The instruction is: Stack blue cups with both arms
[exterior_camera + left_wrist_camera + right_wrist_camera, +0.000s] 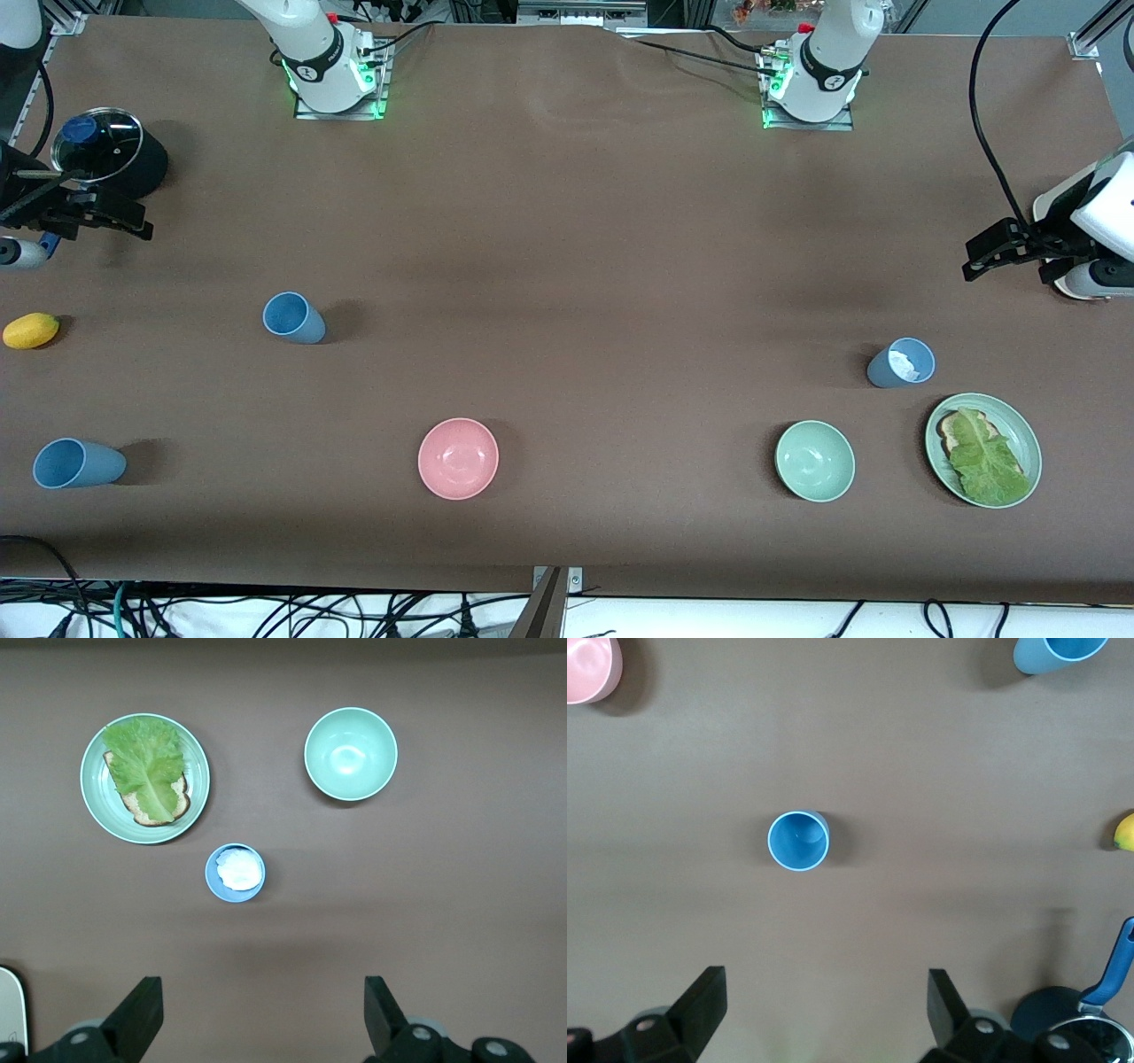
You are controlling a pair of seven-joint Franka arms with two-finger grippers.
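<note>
We see two glossy white arms with black joint bands; the right arm [306, 40] and the left arm [837, 44] each rise from a metal base plate lit green near the table's edge, a red button beside it. Black cables trail from both bases. Each black gripper carries angular fingers [137, 1019].

There are no words or numbers to read on anything here. Each robot arm has a small round mark on its black band near the base, but the mark is too small to make out.
</note>
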